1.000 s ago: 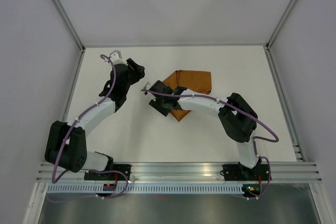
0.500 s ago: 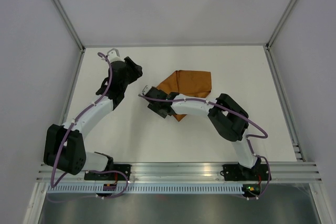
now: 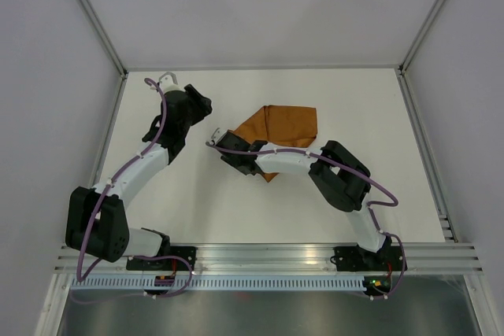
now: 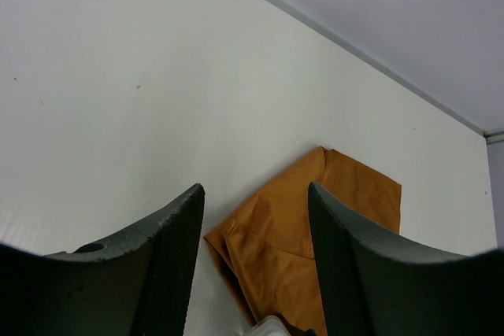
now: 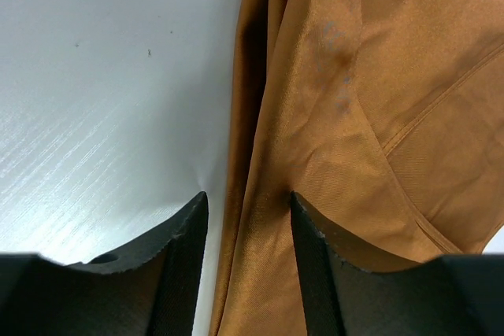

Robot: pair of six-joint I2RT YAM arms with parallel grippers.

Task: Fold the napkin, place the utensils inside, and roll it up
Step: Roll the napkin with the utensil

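Well, the napkin [image 3: 287, 123] lies folded on the white desk [image 3: 315, 84], a little right of the middle and towards the far side. From above, its upper right part is roughly square and the rest narrows to a point at the lower left, where the right arm [image 3: 331, 171] crosses over it. That arm reaches leftward from its base, bent sharply at the elbow.

In the right wrist view, the right end effector [image 5: 248, 198] hangs just over the napkin's left edge. Its two dark fingers [image 5: 185, 241] are parted and grip nothing. The folded edge of the cloth runs through the gap between them, with bare desk on the left and rust-brown fabric on the right. A hem line crosses the cloth there, near a few faint pale marks.

The left arm [image 3: 146, 163] stretches up the left side of the desk, well apart from the napkin. The left end effector [image 4: 255, 188] is released too, its fingers spread with nothing between them, and the napkin is in sight beyond the gap.
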